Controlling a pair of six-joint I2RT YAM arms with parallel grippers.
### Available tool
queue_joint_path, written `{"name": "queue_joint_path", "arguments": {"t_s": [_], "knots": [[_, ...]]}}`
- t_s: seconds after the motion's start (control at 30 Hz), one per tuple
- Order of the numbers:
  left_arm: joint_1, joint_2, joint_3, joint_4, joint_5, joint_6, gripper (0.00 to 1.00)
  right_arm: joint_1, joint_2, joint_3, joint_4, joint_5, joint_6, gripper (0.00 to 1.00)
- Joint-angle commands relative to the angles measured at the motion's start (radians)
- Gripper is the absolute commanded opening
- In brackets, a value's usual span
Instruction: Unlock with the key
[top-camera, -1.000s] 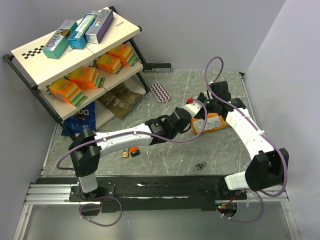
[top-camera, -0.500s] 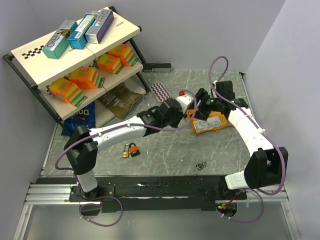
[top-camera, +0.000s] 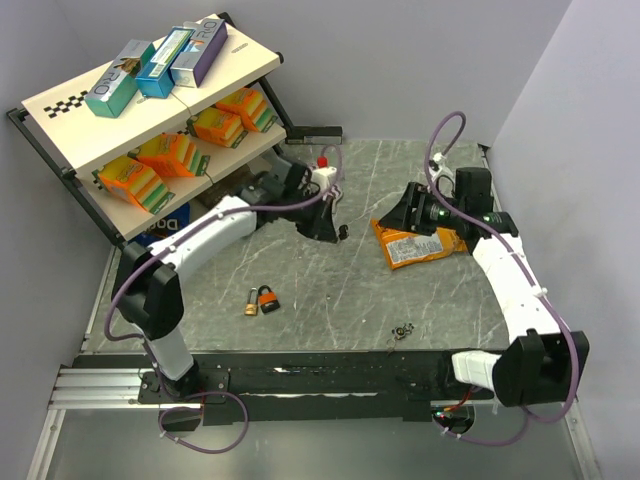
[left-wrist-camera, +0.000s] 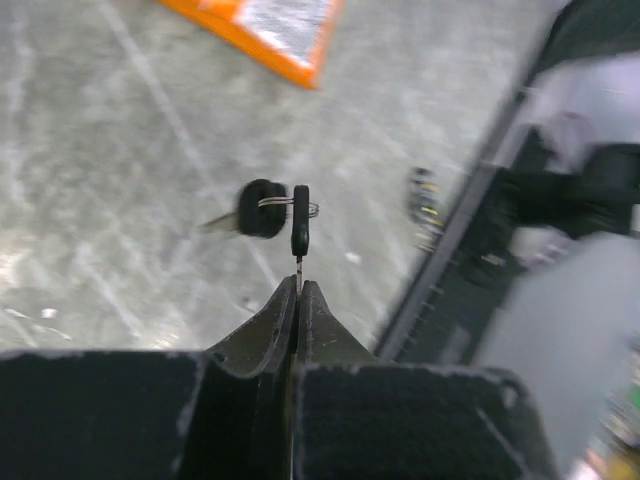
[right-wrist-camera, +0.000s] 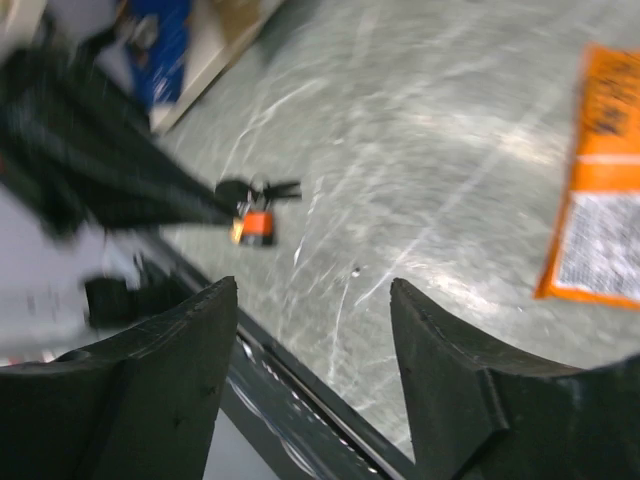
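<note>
My left gripper (top-camera: 329, 222) (left-wrist-camera: 298, 284) is shut on the blade of a black-headed key (left-wrist-camera: 300, 226) (top-camera: 341, 233). A second black-headed key (left-wrist-camera: 261, 208) hangs from the same ring, above the marble table at the back centre. An orange padlock (top-camera: 268, 298) (right-wrist-camera: 256, 226) lies on the table at the front left, with a small brass one (top-camera: 250, 307) beside it. My right gripper (top-camera: 409, 214) (right-wrist-camera: 312, 290) stands open and empty over the table, to the right of the left gripper and apart from it.
An orange snack packet (top-camera: 420, 245) (right-wrist-camera: 600, 190) lies under the right arm. A slanted shelf (top-camera: 60, 100) with boxes and sponges fills the back left, with a blue bag (top-camera: 165, 233) under it. A small metal ring bunch (top-camera: 403, 330) lies near the front rail (top-camera: 320, 375).
The right gripper has opened and drawn back to the right. The left arm has swung left, away from it, carrying the keys.
</note>
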Motion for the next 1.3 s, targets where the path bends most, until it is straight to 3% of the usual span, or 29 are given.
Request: {"name": "queue_joint_path", "arguments": {"t_s": [0.0, 0.1, 0.33, 0.57, 1.27], "knots": [[0.035, -0.023, 0.133, -0.178, 0.308, 0.024, 0.01, 0.043, -0.042, 0.014, 0.006, -0.182, -0.221, 0.67], [0.038, -0.011, 0.159, -0.248, 0.355, 0.056, 0.01, 0.103, -0.026, -0.003, 0.081, -0.281, -0.191, 0.61], [0.04, 0.012, 0.176, -0.361, 0.421, 0.139, 0.01, 0.171, 0.001, -0.012, 0.276, -0.344, -0.077, 0.56], [0.046, 0.009, 0.181, -0.339, 0.469, 0.131, 0.01, 0.197, 0.056, 0.05, 0.178, -0.379, -0.152, 0.52], [0.063, 0.026, 0.204, -0.301, 0.538, 0.116, 0.01, 0.254, 0.103, 0.07, 0.173, -0.503, -0.172, 0.34]]}}
